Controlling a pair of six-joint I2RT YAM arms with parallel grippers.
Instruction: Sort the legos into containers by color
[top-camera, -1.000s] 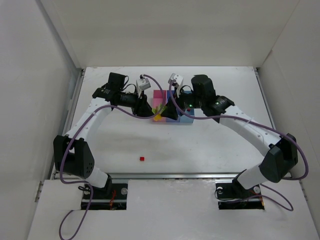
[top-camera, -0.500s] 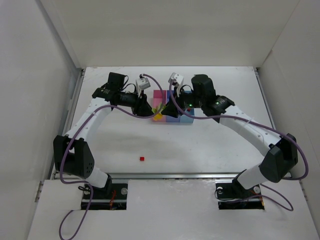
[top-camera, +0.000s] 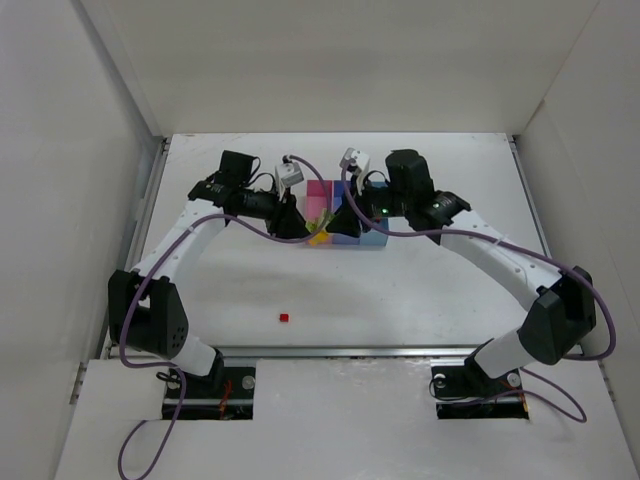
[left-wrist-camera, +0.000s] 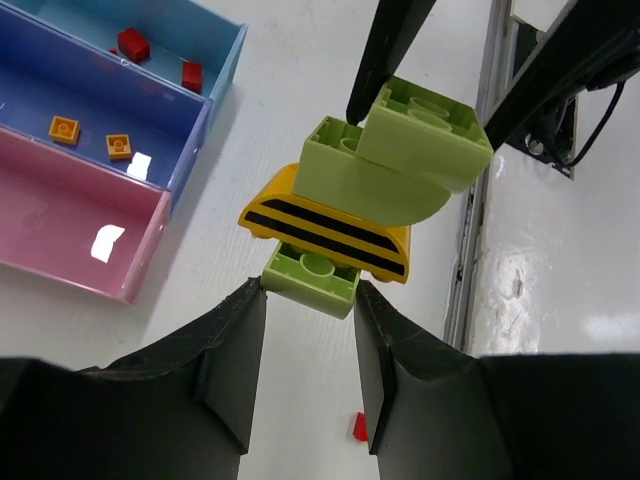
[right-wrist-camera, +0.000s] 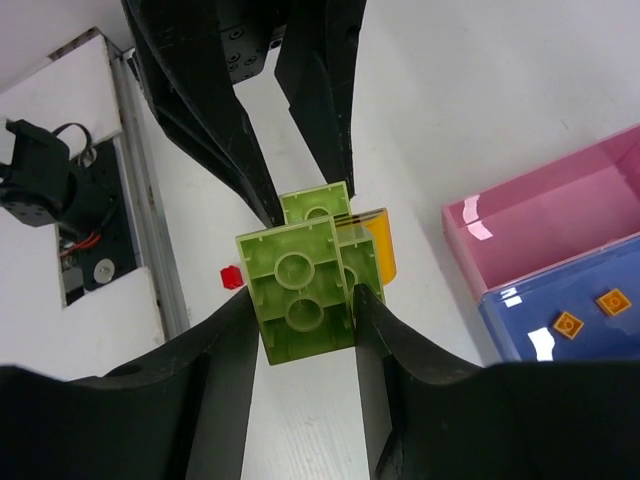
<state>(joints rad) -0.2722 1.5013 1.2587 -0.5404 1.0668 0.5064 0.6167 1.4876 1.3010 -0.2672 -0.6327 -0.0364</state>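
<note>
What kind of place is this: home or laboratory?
Probably a laboratory robot cell: plain white walls enclose the table, the left arm and right arm are bolted at its edge.

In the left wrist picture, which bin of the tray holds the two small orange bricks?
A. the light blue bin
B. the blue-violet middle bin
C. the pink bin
B: the orange bricks lie on the floor of the blue-violet bin, while the pink bin shows no bricks and the light blue bin holds only red bricks.
</note>
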